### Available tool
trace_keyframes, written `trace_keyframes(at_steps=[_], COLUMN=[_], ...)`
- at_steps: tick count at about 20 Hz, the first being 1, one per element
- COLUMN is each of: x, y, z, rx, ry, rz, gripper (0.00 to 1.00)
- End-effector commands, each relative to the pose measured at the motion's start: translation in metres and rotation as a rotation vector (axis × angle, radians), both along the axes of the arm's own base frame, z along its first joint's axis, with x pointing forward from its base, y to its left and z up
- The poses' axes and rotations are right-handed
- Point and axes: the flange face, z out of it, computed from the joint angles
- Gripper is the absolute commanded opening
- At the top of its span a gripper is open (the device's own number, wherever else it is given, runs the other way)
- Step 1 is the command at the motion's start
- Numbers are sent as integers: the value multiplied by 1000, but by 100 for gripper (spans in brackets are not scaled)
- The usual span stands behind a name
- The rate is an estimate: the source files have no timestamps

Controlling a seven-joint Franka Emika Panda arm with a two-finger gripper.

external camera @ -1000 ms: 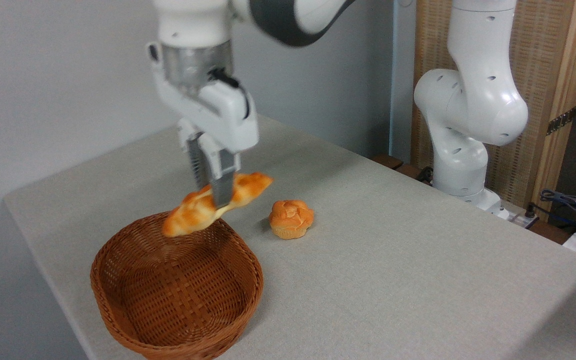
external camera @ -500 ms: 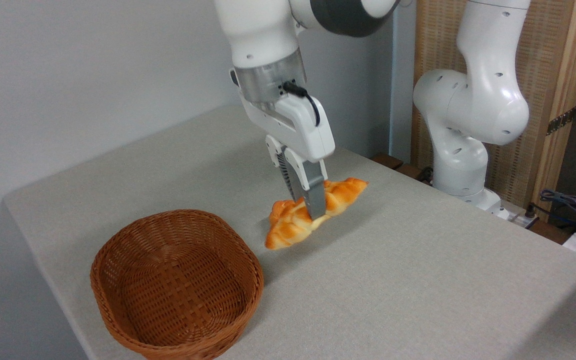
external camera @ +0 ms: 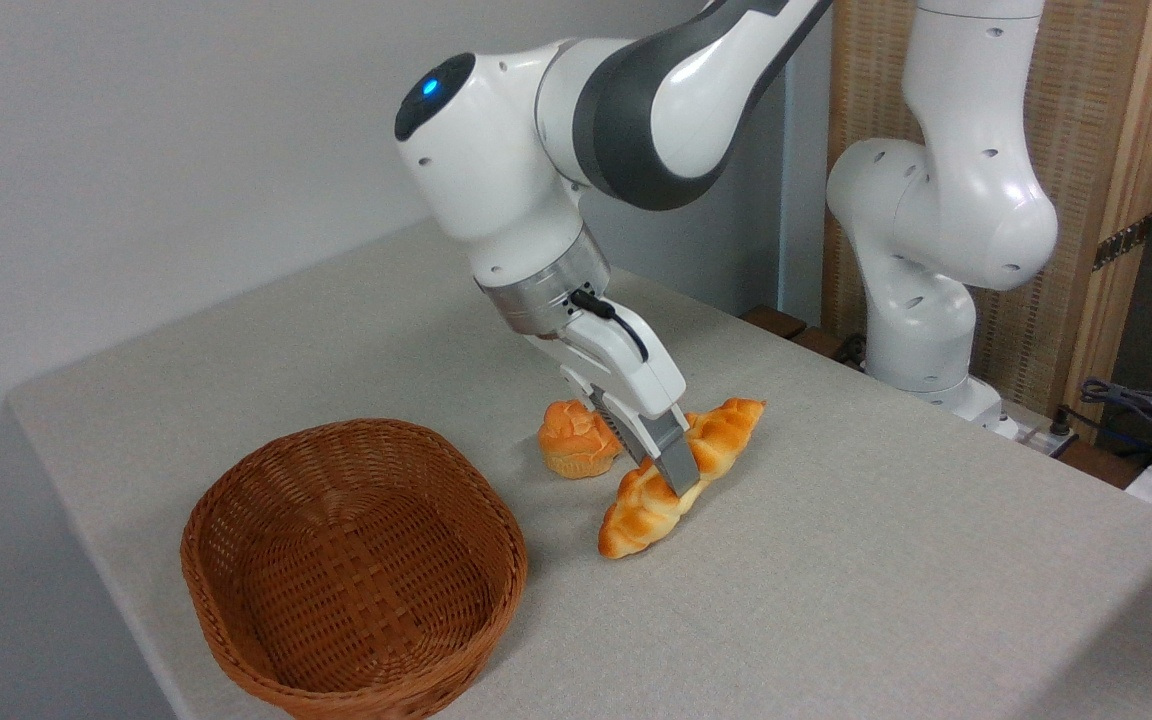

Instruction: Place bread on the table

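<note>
The long braided golden-brown bread (external camera: 641, 510) sits low over the grey-beige table (external camera: 836, 560), to the right of the basket; its lower left tip looks to be at the cloth. My gripper (external camera: 671, 478) comes down at a slant from the upper left and is opening around the bread across its middle. One grey finger (external camera: 678, 467) shows in front of the loaf; the other is hidden behind it.
A brown wicker basket (external camera: 236, 590) stands at the front left with nothing in it. A small round orange bun (external camera: 573, 437) rests on the cloth just left of and behind the gripper. The arm's white base (external camera: 921, 340) stands at the back right.
The gripper has carried the bread from above the basket's far rim rightward past the bun and lowered it to the cloth. The arm now leans over at a slant.
</note>
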Motion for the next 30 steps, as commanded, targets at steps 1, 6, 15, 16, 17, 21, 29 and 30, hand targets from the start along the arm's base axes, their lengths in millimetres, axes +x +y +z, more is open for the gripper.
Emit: trace_keyframes(at_steps=[1, 6, 15, 16, 17, 21, 29, 30], x=[3, 9, 9, 10, 10, 31, 78, 78], y=[0, 2, 3, 3, 3, 4, -6, -10], z=[10, 22, 24, 25, 26, 69, 132, 134], rx=[21, 20, 19, 19, 18, -1, -99, -100], ry=[-23, -50, -54, -57, -60, -154, -287, -291], rz=[10, 17, 17, 17, 16, 22, 98, 93], gripper=[100, 100, 100, 100, 100, 100, 100, 100])
